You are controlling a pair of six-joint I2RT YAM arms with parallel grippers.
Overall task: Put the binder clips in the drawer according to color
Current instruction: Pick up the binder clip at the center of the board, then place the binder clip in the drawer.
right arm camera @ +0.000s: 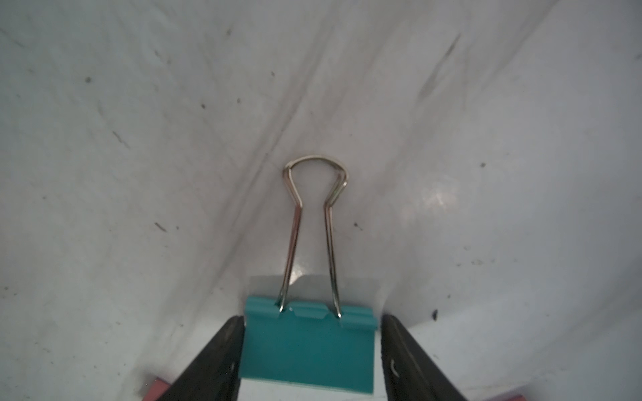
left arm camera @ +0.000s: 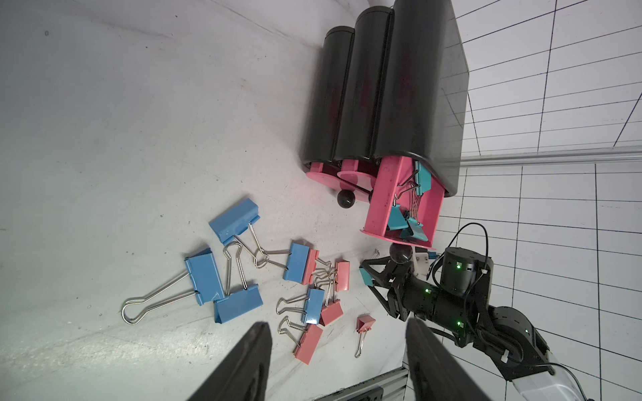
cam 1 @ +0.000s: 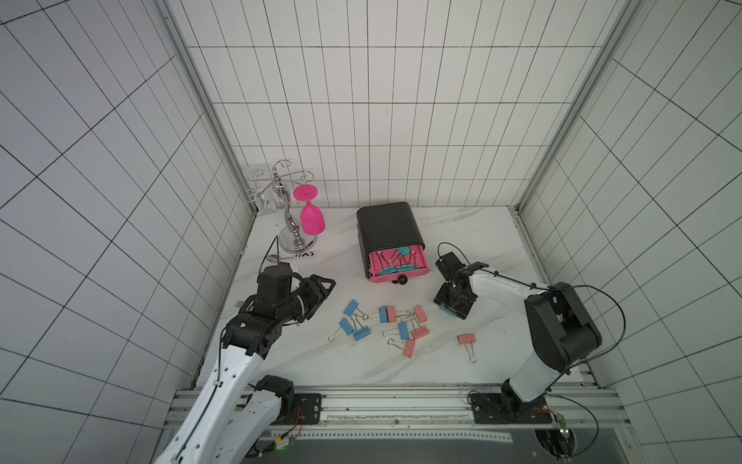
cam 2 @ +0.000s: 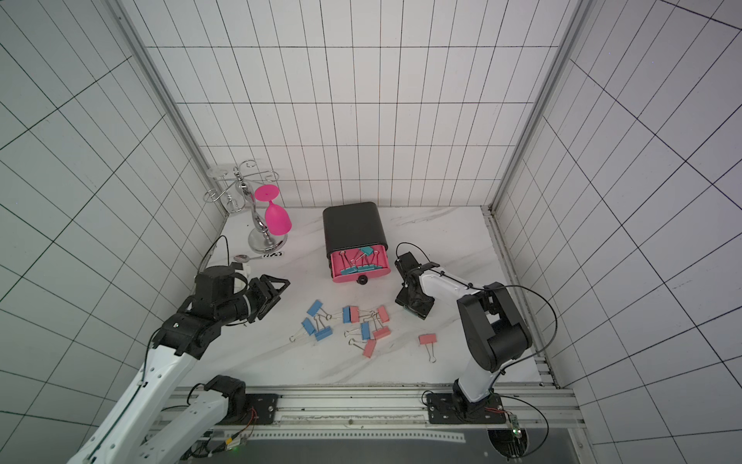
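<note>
The black drawer chest (cam 1: 387, 225) stands at the back of the table, its top pink drawer (cam 1: 417, 263) pulled out and holding several teal binder clips (cam 1: 403, 252). Blue binder clips (cam 1: 351, 307) and pink ones (cam 1: 419, 313) lie scattered in front of it, and one pink clip (cam 1: 466, 339) lies apart to the right. My right gripper (right arm camera: 311, 347) is down on the table around a teal clip (right arm camera: 307, 350). One finger touches the clip and a narrow gap shows at the other. My left gripper (cam 1: 321, 287) hovers open and empty, left of the clips.
A silver glass rack (cam 1: 291, 229) with a hanging pink goblet (cam 1: 312, 219) stands at the back left. A spoon (cam 1: 273, 258) lies near the rack's base. Tiled walls close the table in on three sides, and an aluminium rail (cam 1: 381, 401) runs along the front.
</note>
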